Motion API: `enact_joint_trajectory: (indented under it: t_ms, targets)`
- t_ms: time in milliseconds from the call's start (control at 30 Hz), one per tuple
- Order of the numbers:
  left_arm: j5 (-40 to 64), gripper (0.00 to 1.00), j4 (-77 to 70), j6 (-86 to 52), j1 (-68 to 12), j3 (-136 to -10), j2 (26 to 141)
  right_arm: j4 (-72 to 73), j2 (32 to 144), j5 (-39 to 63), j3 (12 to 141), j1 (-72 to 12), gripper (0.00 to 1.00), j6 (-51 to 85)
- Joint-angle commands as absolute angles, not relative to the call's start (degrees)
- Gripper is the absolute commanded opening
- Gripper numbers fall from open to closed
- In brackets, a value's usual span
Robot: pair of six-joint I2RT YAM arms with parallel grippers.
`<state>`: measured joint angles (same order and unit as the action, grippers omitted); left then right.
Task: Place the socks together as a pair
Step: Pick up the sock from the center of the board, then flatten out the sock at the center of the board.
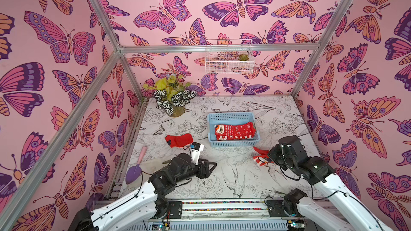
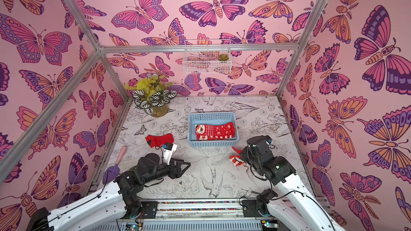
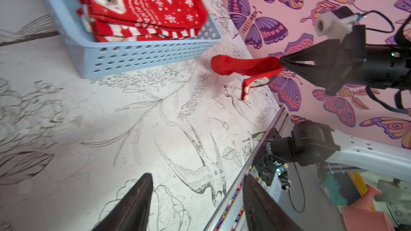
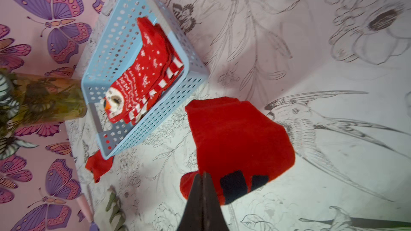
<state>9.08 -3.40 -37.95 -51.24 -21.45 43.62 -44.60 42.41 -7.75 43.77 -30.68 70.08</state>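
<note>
Table (image 1: 235,181): right arm (image 1: 291,152) half-hides red sock (image 1: 259,160) (clamped).

No words, numbers, brands or signs can be read in any view. The nearest thing to writing is a row of small white marks across the red knitted sock with snowflakes and a white face (image 3: 155,12), which lies on top of the stack in the pale blue perforated plastic basket (image 3: 142,56). The marks are too blurred to tell lettering from pattern.
</note>
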Motion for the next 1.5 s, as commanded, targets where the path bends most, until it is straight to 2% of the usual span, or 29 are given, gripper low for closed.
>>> enact_joint_trajectory:
  t_ms: [0, 233, 400, 467, 500, 600, 833, 1100, 1300, 1467]
  targets:
    - [5.7, 0.72, -16.5, -38.6, -54.9, -19.4, 47.7, -36.6, 42.4, -9.4, 41.3, -35.4, 0.00, 80.8]
    - [5.6, 0.72, -34.3, -40.7, -60.4, -19.4, 61.6, -27.5, 46.1, -10.9, 39.6, -42.5, 0.00, 88.6]
    - [5.6, 0.72, -39.4, -40.7, -63.7, -21.0, 69.3, -24.2, 47.6, -11.6, 40.6, -45.3, 0.00, 90.6]
    - [5.6, 0.72, -42.7, -40.7, -63.9, -20.8, 71.8, -22.9, 47.9, -11.3, 40.6, -46.1, 0.00, 91.4]
    - [0.8, 0.70, -45.9, -38.2, -63.9, -20.1, 73.4, -22.3, 48.0, -11.3, 40.6, -46.6, 0.00, 91.9]
    - [-1.5, 0.69, -56.1, -40.1, -63.8, -17.6, 79.8, -20.5, 47.6, -11.6, 40.1, -47.4, 0.00, 93.3]
    - [0.0, 0.67, -70.4, -42.8, -63.6, -20.6, 92.5, -19.0, 46.2, -12.3, 39.6, -49.0, 0.00, 95.2]
    - [-1.6, 0.67, -71.2, -40.7, -63.6, -21.0, 91.7, -18.8, 44.9, -13.5, 38.5, -49.6, 0.00, 95.9]
    - [-3.7, 0.64, -69.5, -40.0, -63.5, -22.7, 91.6, -18.6, 44.9, -12.8, 38.6, -49.7, 0.00, 96.2]
    - [-3.9, 0.52, -68.6, -39.4, -63.4, -24.4, 93.0, -18.5, 44.3, -13.0, 38.0, -50.0, 0.00, 96.4]
